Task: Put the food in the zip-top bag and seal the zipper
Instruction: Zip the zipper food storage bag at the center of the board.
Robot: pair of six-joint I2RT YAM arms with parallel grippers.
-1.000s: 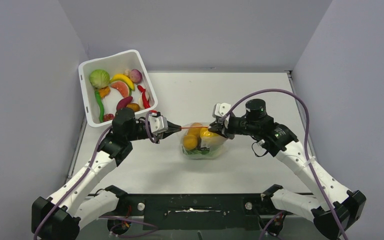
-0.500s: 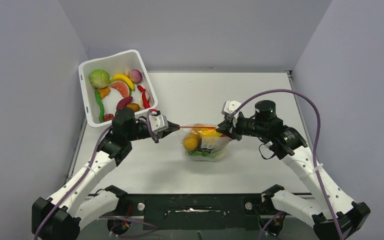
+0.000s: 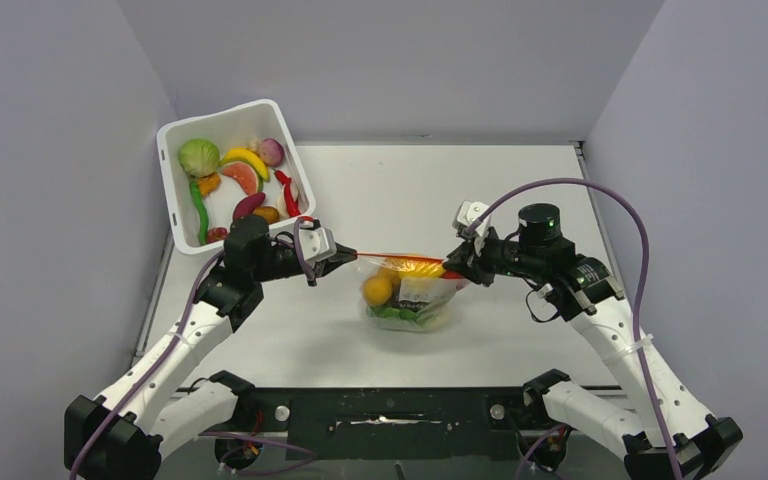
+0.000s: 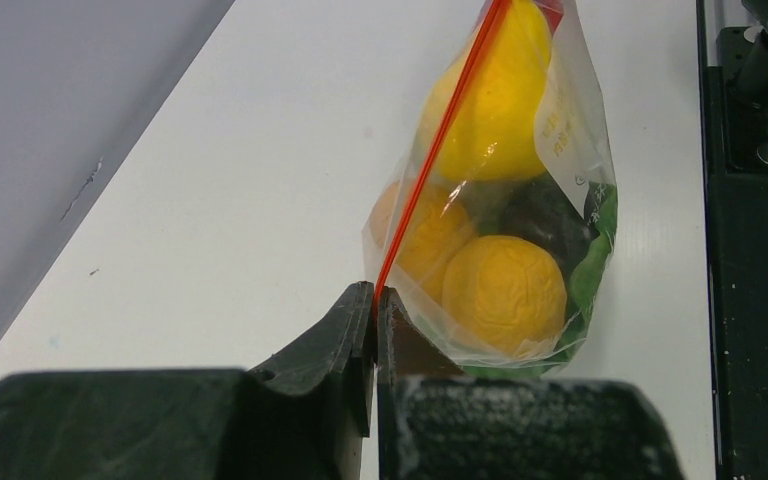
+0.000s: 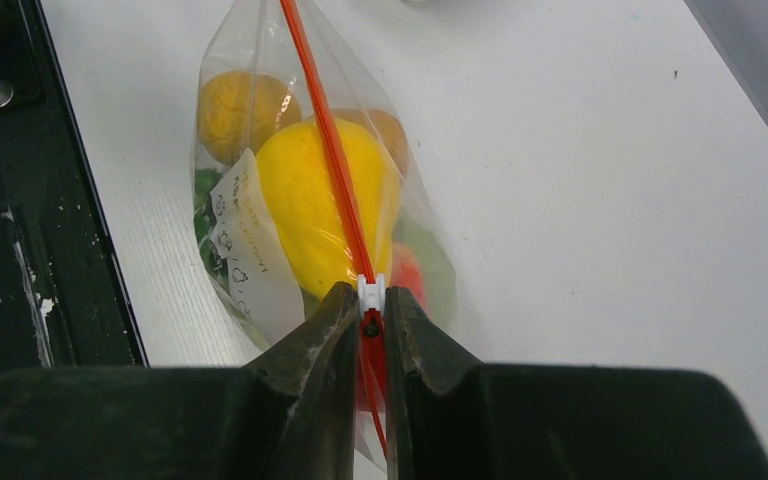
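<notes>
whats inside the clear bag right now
The zip-top bag holds a yellow fruit, round orange fruits, a dark piece, green lettuce at the bottom and something red. Anything behind or beneath these is covered.

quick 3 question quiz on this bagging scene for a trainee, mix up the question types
1. Multiple choice: what is the left gripper pinching?
A) nothing, it is open
B) one end of the red-orange zipper
C) the bag's bottom edge

2. True or false: the zip-top bag is empty.

3. Fill in: the right gripper is shut on the small white ____ at its end of the zipper.

Key
1. B
2. False. A yellow fruit and others show through the clear plastic.
3. slider
</notes>
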